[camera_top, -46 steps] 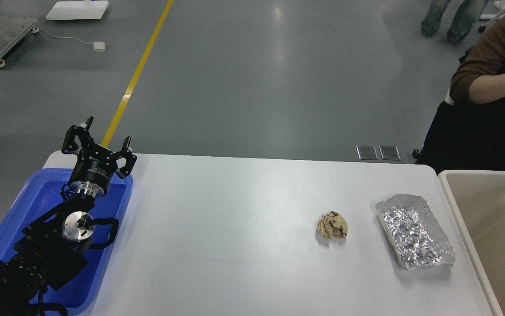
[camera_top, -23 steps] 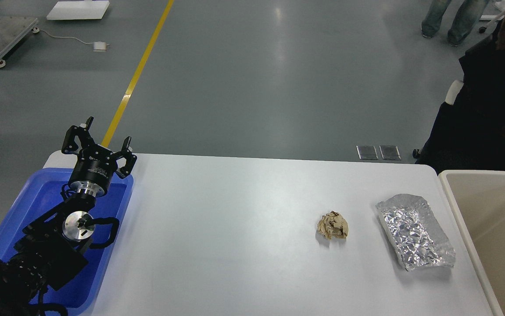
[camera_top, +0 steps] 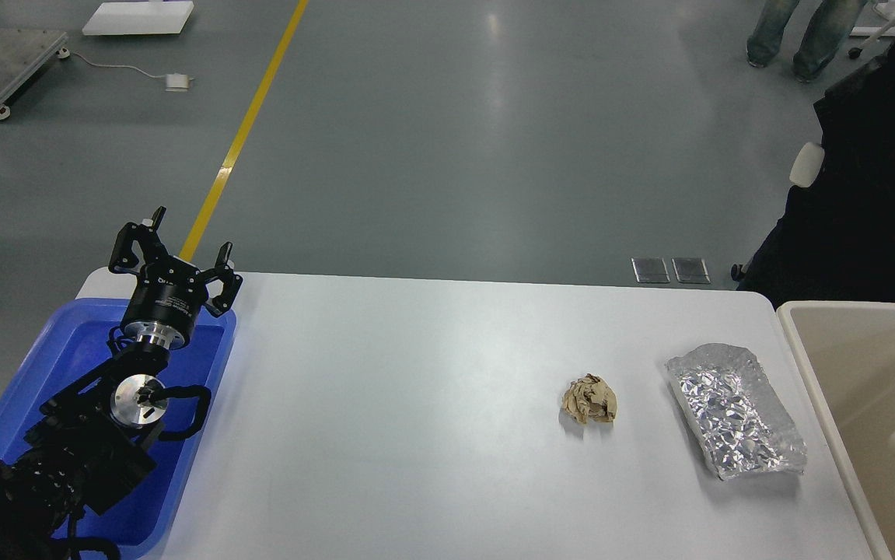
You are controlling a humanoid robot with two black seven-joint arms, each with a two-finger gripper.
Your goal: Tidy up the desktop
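From our head view, the desktop (camera_top: 416,404) fills the lower frame. At nine o'clock our left gripper (camera_top: 175,250) hangs over the blue tray (camera_top: 66,350), fingers spread, grasping nothing. At three o'clock lie crumpled brown paper (camera_top: 589,400) and a foil tray (camera_top: 735,410), near the beige bin (camera_top: 820,373). Our right gripper shows at the right edge.

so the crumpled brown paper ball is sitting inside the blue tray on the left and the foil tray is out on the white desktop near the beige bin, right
Not quite. In the head view, the crumpled brown paper ball lies on the white desktop, just left of the foil tray, not inside the blue tray. The foil tray is indeed on the desktop near the beige bin.
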